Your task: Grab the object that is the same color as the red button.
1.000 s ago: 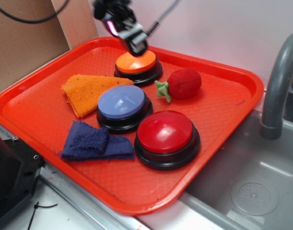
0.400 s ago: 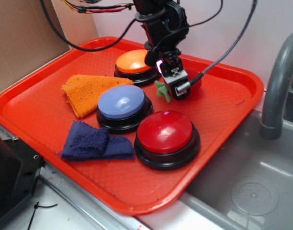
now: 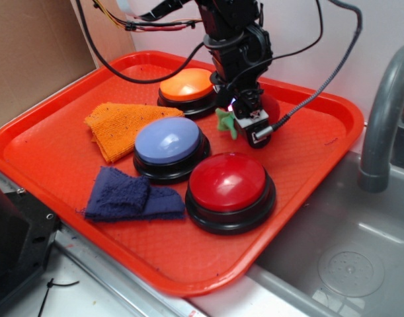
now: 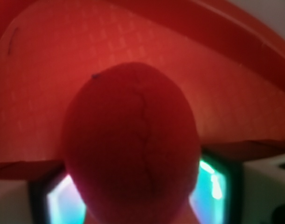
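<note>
Plush strawberry [image 4: 130, 144] looks light, soft and squashy, fuzzy fabric so not slippery; nothing fragile, it should give under pressure rather than pop out. Best hold is probably across the fat red body, not the floppy green stem [image 3: 225, 122], which would likely bend or slip free. It lies on the red tray [image 3: 307, 165], between the orange button [image 3: 186, 84] and the red button [image 3: 228, 181], just right of the blue button [image 3: 167, 140]. In the exterior view the gripper [image 3: 253, 125] sits right on top of it, hiding most of the body; only the stem at left and a sliver of red at right show. Wrist view: strawberry fills the centre, with the jaws spread to either side of it at the bottom corners. Contact with the fabric can't be told from here, the view is blurred, but the body looks well centred between them, so closing should catch the widest part.
</note>
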You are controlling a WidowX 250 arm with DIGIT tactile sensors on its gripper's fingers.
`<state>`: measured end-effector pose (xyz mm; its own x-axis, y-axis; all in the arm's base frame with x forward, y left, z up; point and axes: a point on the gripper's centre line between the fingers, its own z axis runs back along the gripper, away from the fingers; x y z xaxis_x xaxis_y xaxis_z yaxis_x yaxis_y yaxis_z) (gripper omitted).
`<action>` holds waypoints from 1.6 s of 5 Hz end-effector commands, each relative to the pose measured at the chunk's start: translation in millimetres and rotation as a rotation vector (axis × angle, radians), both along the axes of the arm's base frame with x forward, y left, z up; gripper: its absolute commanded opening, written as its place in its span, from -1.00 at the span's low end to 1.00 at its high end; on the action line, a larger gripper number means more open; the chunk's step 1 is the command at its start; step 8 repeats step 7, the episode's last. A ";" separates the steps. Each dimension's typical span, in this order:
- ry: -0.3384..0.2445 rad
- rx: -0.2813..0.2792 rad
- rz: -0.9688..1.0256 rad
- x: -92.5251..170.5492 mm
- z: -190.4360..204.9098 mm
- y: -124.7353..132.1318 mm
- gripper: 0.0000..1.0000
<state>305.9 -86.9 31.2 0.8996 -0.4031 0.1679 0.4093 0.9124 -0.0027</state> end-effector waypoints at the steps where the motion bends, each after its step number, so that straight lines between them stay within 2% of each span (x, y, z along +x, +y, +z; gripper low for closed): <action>1: -0.036 -0.016 0.043 2.1 24.5 -1.4 -1.00; 2: -0.001 -0.057 0.146 -10.0 62.7 27.0 -1.00; 3: 0.038 -0.039 0.254 -33.4 108.4 60.7 -1.00; 4: 0.058 0.022 0.505 -71.6 145.7 91.1 -1.00; 5: 0.010 0.029 0.638 -103.2 164.8 112.2 -1.00; 6: -0.016 0.009 0.689 -123.2 174.5 127.0 -1.00; 7: -0.014 -0.025 0.671 -128.0 176.9 133.4 -1.00; 8: -0.014 -0.025 0.671 -128.0 176.9 133.4 -1.00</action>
